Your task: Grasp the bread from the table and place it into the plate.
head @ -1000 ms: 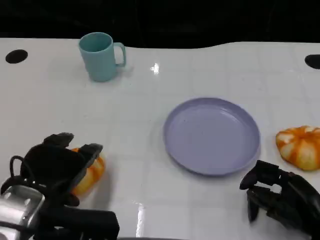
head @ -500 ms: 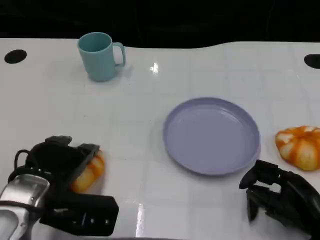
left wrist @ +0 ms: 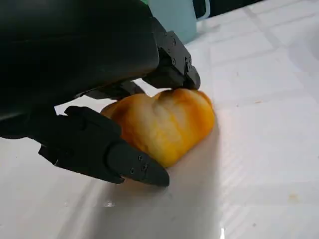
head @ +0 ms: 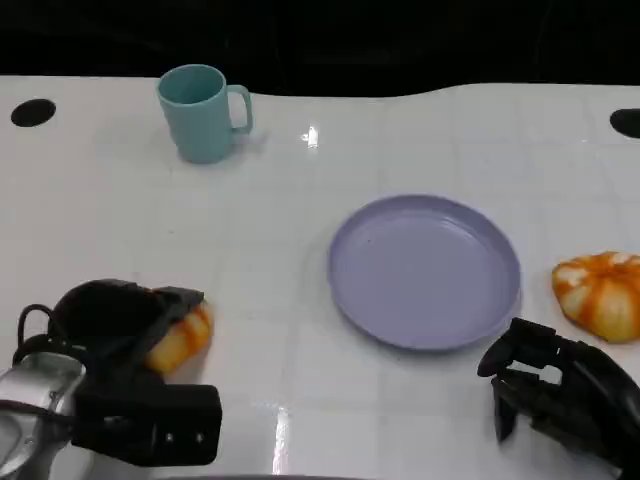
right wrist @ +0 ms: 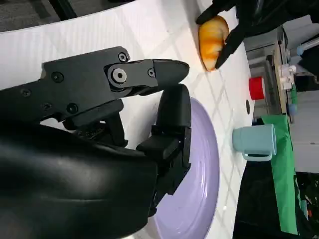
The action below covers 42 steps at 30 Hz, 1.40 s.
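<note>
Under my left hand sits the bread, on the table, my fingers curled around it and touching its top and side. To that hand's right lies the plate, bare. My right hand hovers just beside the plate's near edge, fingers closed, holding nothing.

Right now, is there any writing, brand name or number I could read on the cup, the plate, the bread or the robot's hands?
None can be read.
The teal cup is plain.
The purple plate is plain.
The bread under the left hand bears no label, nor does the second bread.
The right hand shows screws and no lettering.
Items beyond the table in the right wrist view are too small to read.
</note>
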Available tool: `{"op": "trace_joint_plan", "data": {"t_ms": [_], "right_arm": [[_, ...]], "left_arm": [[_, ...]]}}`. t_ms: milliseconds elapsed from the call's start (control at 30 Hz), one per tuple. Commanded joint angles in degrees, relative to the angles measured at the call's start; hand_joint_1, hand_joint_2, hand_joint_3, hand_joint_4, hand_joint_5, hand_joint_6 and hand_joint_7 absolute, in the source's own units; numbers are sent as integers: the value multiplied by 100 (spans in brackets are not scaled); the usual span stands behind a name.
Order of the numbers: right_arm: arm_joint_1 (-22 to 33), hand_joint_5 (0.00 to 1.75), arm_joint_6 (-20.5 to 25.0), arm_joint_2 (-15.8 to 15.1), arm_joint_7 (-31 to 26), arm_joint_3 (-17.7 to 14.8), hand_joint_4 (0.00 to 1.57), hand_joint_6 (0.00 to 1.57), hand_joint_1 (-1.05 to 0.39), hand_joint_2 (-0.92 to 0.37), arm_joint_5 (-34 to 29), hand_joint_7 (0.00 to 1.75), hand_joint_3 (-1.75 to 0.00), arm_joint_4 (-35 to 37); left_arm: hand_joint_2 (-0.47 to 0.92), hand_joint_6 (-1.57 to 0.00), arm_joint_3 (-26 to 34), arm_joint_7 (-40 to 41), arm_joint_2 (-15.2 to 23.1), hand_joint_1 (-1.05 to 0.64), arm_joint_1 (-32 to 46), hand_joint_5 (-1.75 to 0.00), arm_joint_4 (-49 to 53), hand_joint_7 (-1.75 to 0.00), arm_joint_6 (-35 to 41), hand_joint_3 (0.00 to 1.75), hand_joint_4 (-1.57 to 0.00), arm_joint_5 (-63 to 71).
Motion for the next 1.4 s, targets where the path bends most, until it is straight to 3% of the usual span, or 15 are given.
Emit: {"op": "trace_joint_plan", "data": {"t_ms": [33,67,133,167,267,333,433,567,600,667,833,967,1333,1400], "right_arm": [[157,175,130,-86,-6,13,65,68,-50,-92,-4,135,-27,-46],[158,175,154,-79,28,7,65,68,-48,-92,27,135,-27,-47],[164,175,191,-72,57,3,64,68,-48,-92,56,135,-27,-63],[169,175,214,-62,52,5,64,68,-48,-92,63,135,-27,-84],[193,175,200,-44,-6,24,65,68,-51,-92,20,135,-25,-141],[200,175,163,-34,-12,31,65,68,-51,-92,5,135,-25,-154],[207,175,229,-18,10,28,65,68,-52,-92,45,135,-25,-190],[209,175,267,-14,21,19,65,68,-52,-92,62,134,-24,-202],[197,175,264,-8,45,6,65,68,-52,-92,84,134,-24,-174],[175,175,186,0,93,-9,65,69,-52,-92,104,134,-24,-111],[146,175,160,-13,125,-10,66,69,-53,-92,95,134,-25,-56],[145,175,241,-37,70,-24,67,70,-53,-92,94,135,-23,-86],[39,175,138,-58,86,-41,65,69,-51,-92,42,136,-24,124],[32,175,108,-56,98,-44,65,69,-52,-92,37,136,-24,152]], "left_arm": [[82,-93,-72,936,72,-24,-87,-162,589,-87,-378,74,-76,-39],[80,-75,-92,1130,82,-24,-113,-169,665,-131,-448,83,-75,-31],[79,-61,-132,1338,106,-25,-163,-174,775,-160,-552,89,-74,-42],[79,-59,-126,1327,144,-25,-189,-174,750,-163,-605,89,-73,-83],[77,-59,-104,1349,215,-25,-255,-175,739,-155,-735,89,-70,-164],[77,-68,-94,1401,237,-25,-316,-175,753,-134,-777,87,-70,-174],[85,-81,-76,1416,251,-29,-378,-175,746,-97,-802,59,-70,-196],[89,-84,-66,1533,252,-31,-450,-175,750,-88,-876,47,-70,-190],[84,-73,-60,1602,249,-28,-512,-175,736,-127,-914,40,-71,-178],[82,-66,-47,1598,243,-25,-599,-175,694,-143,-945,36,-70,-194],[85,-66,-37,1459,173,-25,-749,-175,663,-149,-1073,36,-70,-348],[89,-62,-74,1505,15,-26,-845,-175,612,-160,-1118,49,-72,-433],[80,-59,-100,1791,-348,-25,-1305,-175,748,-169,-1423,56,-75,-465],[79,-62,-150,1854,-413,-26,-1426,-175,827,-163,-1488,56,-77,-414]]}}
